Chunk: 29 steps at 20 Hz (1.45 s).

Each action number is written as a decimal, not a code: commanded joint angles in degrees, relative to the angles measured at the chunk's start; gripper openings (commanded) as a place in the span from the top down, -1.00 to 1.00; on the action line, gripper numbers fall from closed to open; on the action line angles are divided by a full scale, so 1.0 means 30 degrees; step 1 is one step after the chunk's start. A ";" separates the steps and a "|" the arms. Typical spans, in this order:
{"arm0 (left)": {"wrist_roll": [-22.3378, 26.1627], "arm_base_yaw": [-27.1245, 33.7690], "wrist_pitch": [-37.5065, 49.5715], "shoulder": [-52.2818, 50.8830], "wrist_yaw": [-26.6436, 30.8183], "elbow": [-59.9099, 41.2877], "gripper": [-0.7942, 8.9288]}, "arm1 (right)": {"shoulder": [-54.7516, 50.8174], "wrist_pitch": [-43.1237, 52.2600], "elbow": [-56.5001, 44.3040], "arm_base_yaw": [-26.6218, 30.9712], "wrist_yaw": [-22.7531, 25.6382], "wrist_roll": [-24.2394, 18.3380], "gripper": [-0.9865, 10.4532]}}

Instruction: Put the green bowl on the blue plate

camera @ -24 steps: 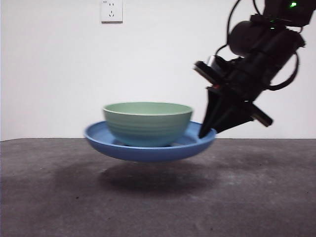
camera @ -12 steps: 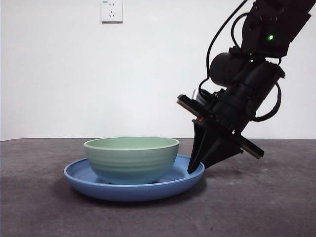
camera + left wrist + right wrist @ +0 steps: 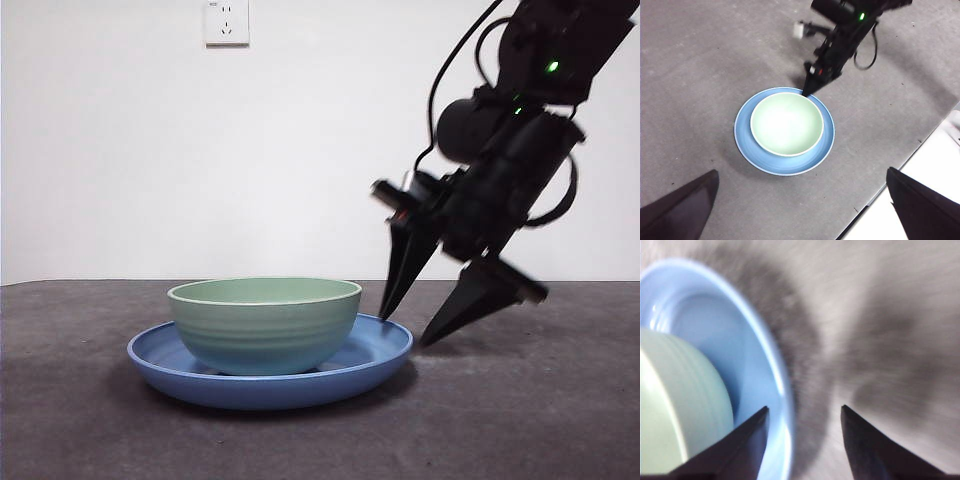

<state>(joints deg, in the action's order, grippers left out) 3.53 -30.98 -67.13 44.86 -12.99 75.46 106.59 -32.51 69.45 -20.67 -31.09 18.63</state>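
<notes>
The green bowl (image 3: 265, 325) sits upright in the middle of the blue plate (image 3: 385, 350), which rests flat on the dark table. My right gripper (image 3: 404, 332) is open at the plate's right rim, one jaw tip over the inside of the rim and the other outside it. The right wrist view shows the plate (image 3: 755, 340) rim passing between the spread jaws of that gripper (image 3: 805, 409), with the bowl (image 3: 675, 405) beside it. My left gripper (image 3: 801, 171) hangs high above, open and holding nothing, looking down on the bowl (image 3: 786, 123), the plate (image 3: 745, 135) and the right arm (image 3: 835, 45).
A dark grey mat (image 3: 520, 420) covers the table. Its edge and a white floor area (image 3: 935, 170) appear in the left wrist view. A white wall with a socket (image 3: 226, 22) stands behind.
The plate with the bowl on it came down from the air onto the table and shifted left. My right gripper then opened and let go of the plate's rim.
</notes>
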 commanded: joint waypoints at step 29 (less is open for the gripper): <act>-0.0036 -0.0699 -0.0182 0.0007 -0.0029 0.0175 0.21 | -2.0210 -1.2764 0.1610 0.0036 0.5719 -0.3934 0.71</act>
<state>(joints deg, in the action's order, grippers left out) 3.53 -32.67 -67.96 44.60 -12.99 75.46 45.69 -71.20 73.49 -20.25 -13.74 7.31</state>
